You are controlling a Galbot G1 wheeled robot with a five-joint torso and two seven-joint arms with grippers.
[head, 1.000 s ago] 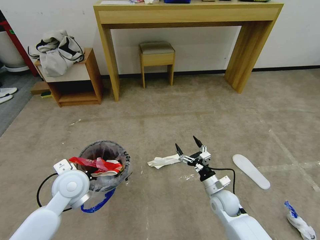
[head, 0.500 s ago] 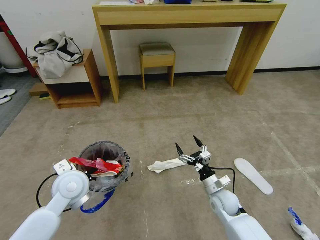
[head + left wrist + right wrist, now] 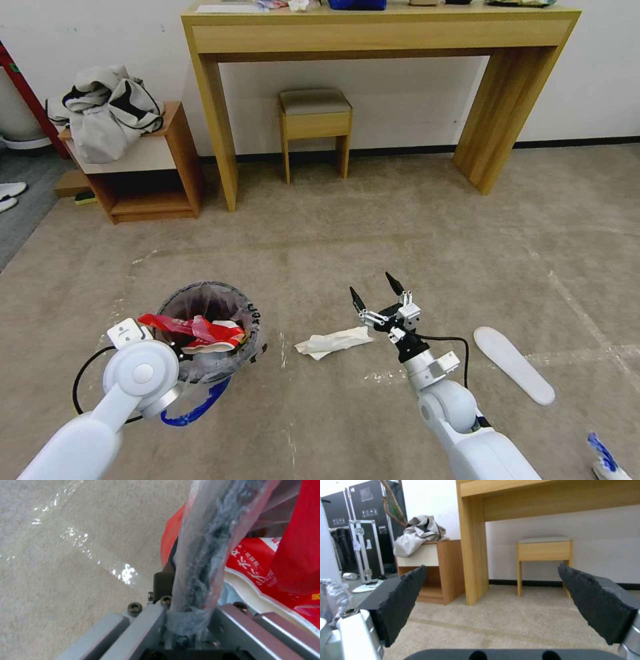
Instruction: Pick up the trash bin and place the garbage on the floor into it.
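The left end effector clamps the trash bin by its bagged rim — keeping it alongside — while the right end effector, spread wide, hovers just beyond the crumpled white paper on the floor.

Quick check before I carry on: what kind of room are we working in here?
Probably a mock bedroom or living room set up for testing: a long light-wood console table with a small wooden stool under it, a low wooden bedside cabinet piled with grey clothing, and beige carpet marked with faded tape lines.
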